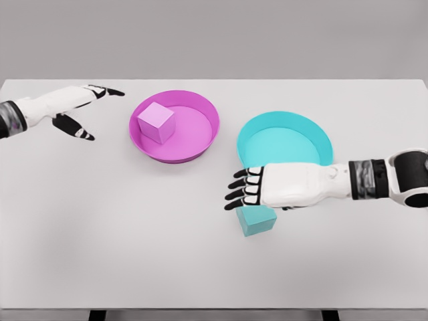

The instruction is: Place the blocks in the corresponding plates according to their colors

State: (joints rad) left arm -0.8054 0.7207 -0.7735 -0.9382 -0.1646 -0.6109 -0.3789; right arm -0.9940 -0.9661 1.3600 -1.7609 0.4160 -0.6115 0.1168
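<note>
Teal block (255,220) sits just under the right hand (267,188), fingers spread, gripping nothing; teal plate (284,138) behind it. Left hand (67,110) relaxed beside the pink plate (174,126).

no readable text, no labels, no numbers anywhere in view

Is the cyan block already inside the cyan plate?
No, the cyan block lies on the table in front of the cyan plate, just under the right hand.
</note>
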